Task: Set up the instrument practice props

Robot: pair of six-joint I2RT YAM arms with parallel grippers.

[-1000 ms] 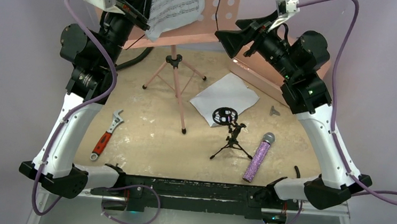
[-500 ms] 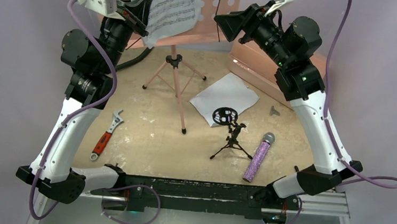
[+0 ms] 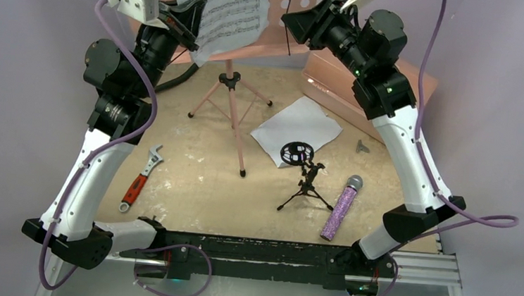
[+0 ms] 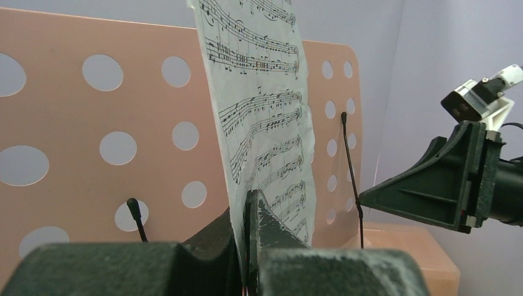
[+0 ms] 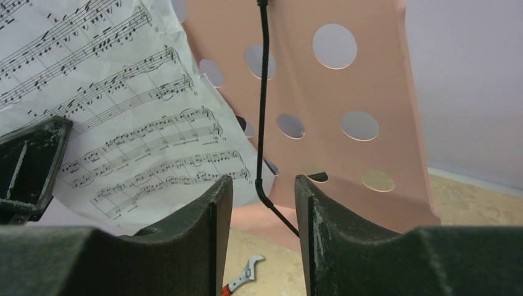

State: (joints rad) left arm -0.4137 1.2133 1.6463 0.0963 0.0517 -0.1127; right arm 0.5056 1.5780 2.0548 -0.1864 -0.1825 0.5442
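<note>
Lower right of the overhead view: one purple microphone (image 3: 341,208) lying flat, just beside one small black mic stand (image 3: 304,176). Lower left: one wrench (image 3: 141,179). Centre: one white page (image 3: 297,130), flat on the table. Top: one pink music stand (image 3: 275,32) and one box (image 3: 328,82), contents unseen. Left gripper (image 4: 250,203) clamped on one music sheet (image 4: 265,123) before the stand's panel. Right gripper (image 5: 262,185) spread, straddling a black wire.

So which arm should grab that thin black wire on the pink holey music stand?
Right, probably. The right pincer is open, its gap lined up with the thin black wire on the pink perforated music stand. The left pincer is shut on the white sheet-music page.
</note>
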